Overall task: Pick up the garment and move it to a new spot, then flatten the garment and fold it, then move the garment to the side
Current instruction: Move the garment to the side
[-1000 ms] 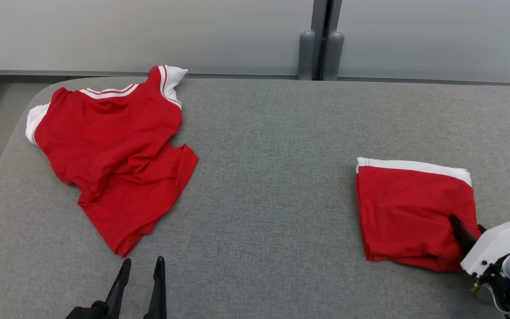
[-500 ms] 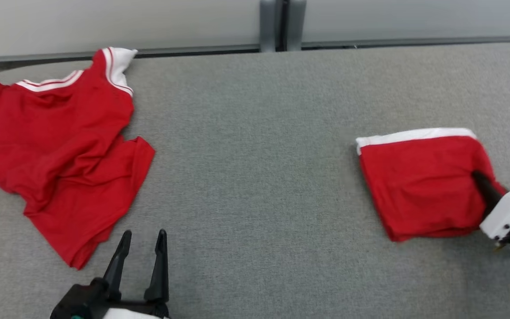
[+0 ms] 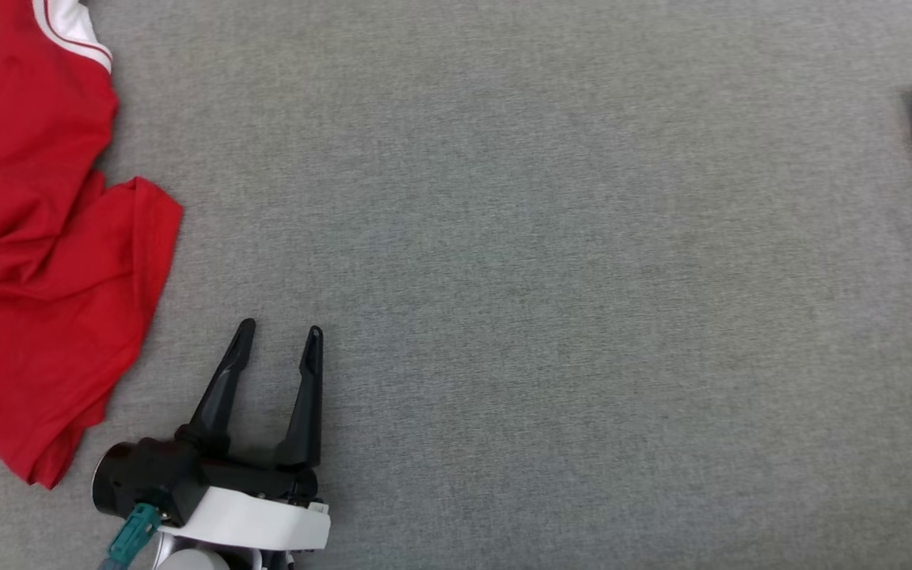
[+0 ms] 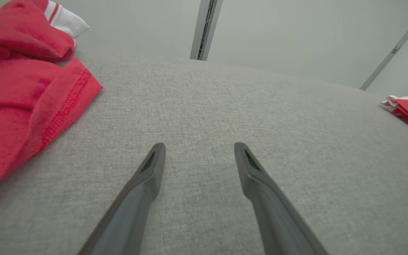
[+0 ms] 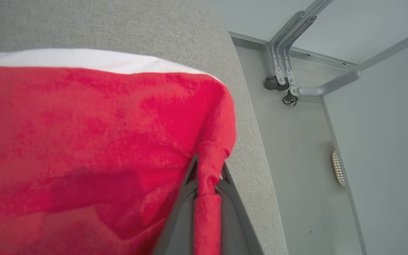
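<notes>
**Table** [image 3: 551,261]: grey woven cover. The right wrist view shows a rounded edge on its right, with pale floor [image 5: 296,159] beyond.

**Folded garment** [image 5: 83,134]: red, with a white band along one edge. It lies folded at the table's right end, close to the rounded edge. In the head view a strip of it sits at the far right margin.

**Right pincer** [image 5: 207,173]: closed. A pinched ridge of the folded garment's red cloth is clamped between its two fingers, at the corner nearest the table's edge.

**Left pincer** [image 3: 280,328]: open, its two dark fingers spread over bare grey cover at the lower left of the head view. Whether the tips touch the table cannot be told.

**Crumpled garment** [image 3: 36,237]: red with white striped trim. It lies rumpled at the table's left, near the left pincer but apart from it, and well apart from the folded garment.

**Surroundings**: grey wall panels; a metal frame with a small caster [image 5: 278,83] stands on the floor.
</notes>
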You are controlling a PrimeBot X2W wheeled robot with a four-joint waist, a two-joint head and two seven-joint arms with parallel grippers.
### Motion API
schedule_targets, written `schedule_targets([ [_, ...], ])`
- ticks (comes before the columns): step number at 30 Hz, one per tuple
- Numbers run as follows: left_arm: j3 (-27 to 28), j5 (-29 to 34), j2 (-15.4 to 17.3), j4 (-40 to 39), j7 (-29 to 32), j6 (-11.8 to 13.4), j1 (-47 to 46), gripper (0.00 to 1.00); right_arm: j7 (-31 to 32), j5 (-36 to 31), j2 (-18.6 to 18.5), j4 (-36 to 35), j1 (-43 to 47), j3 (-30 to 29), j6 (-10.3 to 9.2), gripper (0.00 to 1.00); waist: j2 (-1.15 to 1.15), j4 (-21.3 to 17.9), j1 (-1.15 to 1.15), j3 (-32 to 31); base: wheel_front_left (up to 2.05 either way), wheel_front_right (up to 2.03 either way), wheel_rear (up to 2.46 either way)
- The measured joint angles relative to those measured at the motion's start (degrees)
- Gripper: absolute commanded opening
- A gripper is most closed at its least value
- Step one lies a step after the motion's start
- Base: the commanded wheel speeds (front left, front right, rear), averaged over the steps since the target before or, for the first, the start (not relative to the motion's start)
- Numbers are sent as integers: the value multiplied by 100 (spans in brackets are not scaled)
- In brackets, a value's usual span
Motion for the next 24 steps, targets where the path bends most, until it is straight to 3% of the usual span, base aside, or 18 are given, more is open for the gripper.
schedule_targets([
  [5, 133, -16, 1, -91, 0, 31, 68, 100, 153, -579, -426, 319, -344, 179, 1, 0, 0, 233, 0, 93, 0, 0, 0],
  [6, 144, -22, 2, -103, -1, 31, 79, 100, 163, -643, -446, 361, -398, 196, 1, 5, 0, 258, 0, 112, 0, 0, 0],
  [7, 144, -33, 0, -114, -1, 33, 79, 100, 174, -702, -455, 416, -444, 221, 1, 36, 0, 276, 0, 130, 0, 0, 0],
  [8, 143, -57, -2, -123, 0, 36, 79, 100, 171, -738, -460, 458, -471, 243, 1, 100, 0, 288, 0, 143, 0, 0, 0],
  [13, 98, -209, 8, -126, 1, 134, 70, 100, 56, -870, -461, 586, -639, 255, 1, 100, 0, 277, 0, 101, 0, 0, 0],
  [17, 88, -385, 7, -10, 3, 185, 136, 100, -658, -1010, -423, 315, -555, 46, 0, 100, 0, 227, 0, -237, 0, 0, 0],
  [24, 186, -620, 5, 203, 4, 218, 721, 100, -1484, -800, 316, -506, 814, -380, 0, 100, 0, 195, 0, -1170, 0, 0, 0],
])
